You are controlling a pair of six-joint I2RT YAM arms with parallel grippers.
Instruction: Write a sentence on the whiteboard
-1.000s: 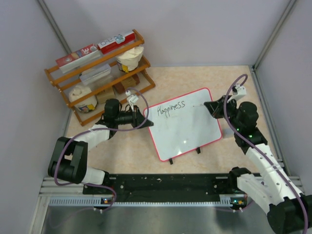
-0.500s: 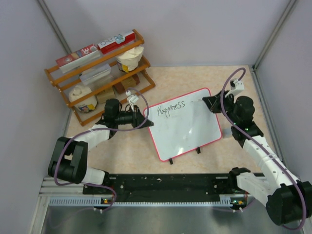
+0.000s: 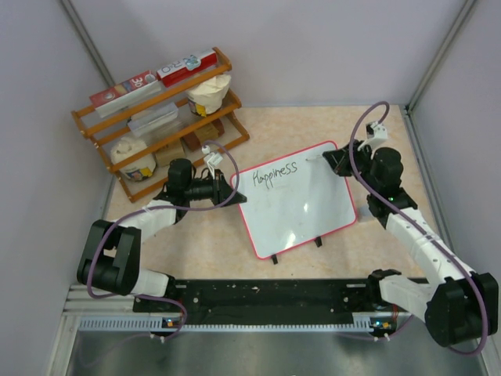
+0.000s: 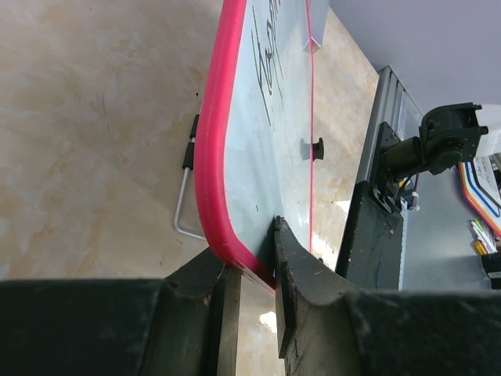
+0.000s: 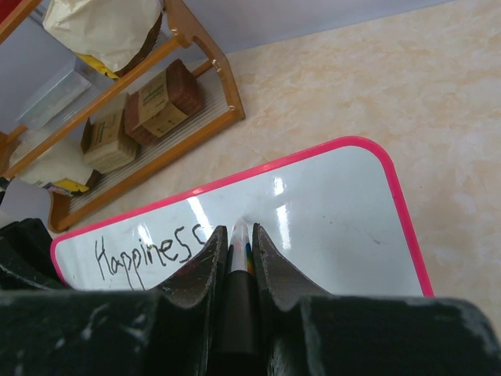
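White marker pen (image 5: 237, 270) poised just right of black handwritten "Happiness" (image 3: 275, 174).
Right jaws grip it above the glossy red-rimmed whiteboard (image 3: 301, 207); left jaws clamp the board's left edge.

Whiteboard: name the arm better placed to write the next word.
Right. The right gripper is shut on the marker, its tip at the whiteboard just past "Happiness". The left gripper only clamps the whiteboard's red rim.
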